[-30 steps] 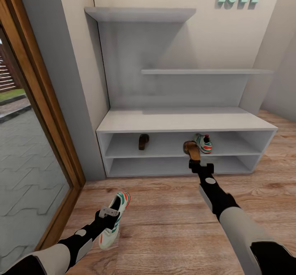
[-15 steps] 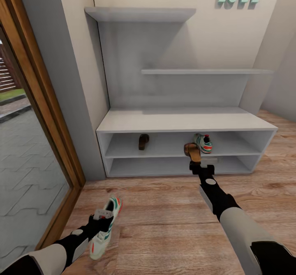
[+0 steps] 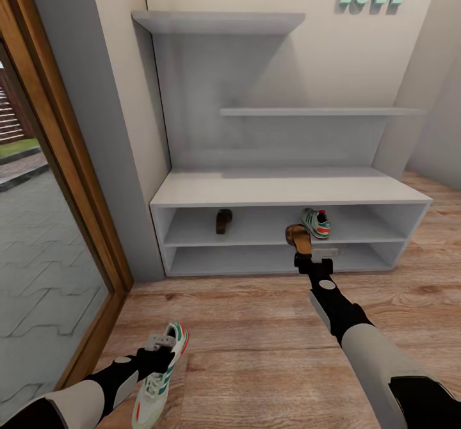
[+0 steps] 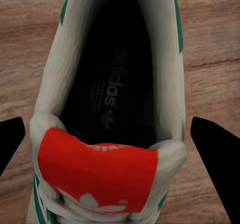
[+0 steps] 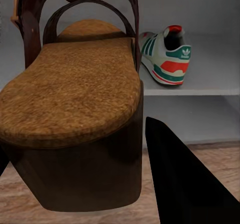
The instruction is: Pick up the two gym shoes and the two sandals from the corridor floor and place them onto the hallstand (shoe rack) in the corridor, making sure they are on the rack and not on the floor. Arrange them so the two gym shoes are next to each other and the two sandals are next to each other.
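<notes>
right claw (image 3: 306,257) grasping sandal (image 3: 299,237) — heel-end, toe toward hallstand (image 3: 282,189) shelf | left claw (image 3: 160,349) grasping gym shoe (image 3: 157,378) — low over floor

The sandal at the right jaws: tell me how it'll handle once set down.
The sandal looks stiff, with a thick block sole, so it probably keeps its shape. Its sole looks broad and flat, so it should sit flat rather than roll on the hallstand.
</notes>
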Tool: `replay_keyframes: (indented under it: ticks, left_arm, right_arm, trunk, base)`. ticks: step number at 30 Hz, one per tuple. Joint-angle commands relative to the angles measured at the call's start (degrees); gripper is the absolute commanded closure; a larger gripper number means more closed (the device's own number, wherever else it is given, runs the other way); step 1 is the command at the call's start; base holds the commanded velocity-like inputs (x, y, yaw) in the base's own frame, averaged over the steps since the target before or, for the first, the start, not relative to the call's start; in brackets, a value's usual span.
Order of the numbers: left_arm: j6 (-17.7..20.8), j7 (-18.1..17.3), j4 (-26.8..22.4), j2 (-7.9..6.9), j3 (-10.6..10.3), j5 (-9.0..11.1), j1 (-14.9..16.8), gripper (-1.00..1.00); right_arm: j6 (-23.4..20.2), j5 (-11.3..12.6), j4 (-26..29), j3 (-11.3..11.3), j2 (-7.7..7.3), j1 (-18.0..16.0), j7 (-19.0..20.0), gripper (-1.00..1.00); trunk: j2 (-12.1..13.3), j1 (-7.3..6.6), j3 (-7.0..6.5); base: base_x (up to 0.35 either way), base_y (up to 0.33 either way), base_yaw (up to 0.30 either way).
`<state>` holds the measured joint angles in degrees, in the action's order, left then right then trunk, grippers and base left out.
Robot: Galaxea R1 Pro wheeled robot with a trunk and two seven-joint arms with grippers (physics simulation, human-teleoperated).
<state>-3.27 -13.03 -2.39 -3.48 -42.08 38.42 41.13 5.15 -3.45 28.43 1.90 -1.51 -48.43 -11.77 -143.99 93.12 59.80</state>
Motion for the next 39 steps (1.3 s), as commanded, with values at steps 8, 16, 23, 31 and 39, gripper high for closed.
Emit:
replay_keyframes:
  ticks: [8, 16, 23, 31, 39]
  left_arm:
    - [0.5, 0.0, 0.1, -0.1, 0.1, 0.0, 0.0, 1.0]
    - [7.5, 0.1, 0.0, -0.19, 0.2, 0.1, 0.0, 1.0]
    - [9.5, 0.1, -0.1, -0.21, 0.2, 0.2, 0.0, 1.0]
    - [9.7, 0.1, -0.2, -0.21, 0.2, 0.2, 0.0, 1.0]
    - [9.7, 0.2, -0.2, -0.21, 0.1, 0.2, 0.0, 1.0]
  right_arm:
    - [3.4, 0.2, 0.2, 0.0, 0.17, 0.0, 0.1, 1.0]
    - [6.6, 0.4, 0.3, 0.0, 1.31, 0.0, -0.7, 1.0]
    - [7.4, 0.6, 0.2, -0.1, 3.81, 0.0, -8.0, 1.0]
    - [7.6, 0.7, -1.2, -0.1, 5.43, 0.1, -9.0, 1.0]
    - [7.6, 0.7, -3.9, -0.1, 5.69, 0.2, -9.0, 1.0]
  trunk:
    - [0.0, 0.0, 0.0]
    - [0.0, 0.0, 0.0]
    - [0.0, 0.0, 0.0]
    - [0.0, 0.0, 0.0]
    - [0.0, 0.0, 0.0]
  base:
    - [0.0, 0.0, 0.0]
    - [0.0, 0.0, 0.0]
    - [0.0, 0.0, 0.0]
    - [0.04, 0.086, 0.0]
    - [0.033, 0.065, 0.0]
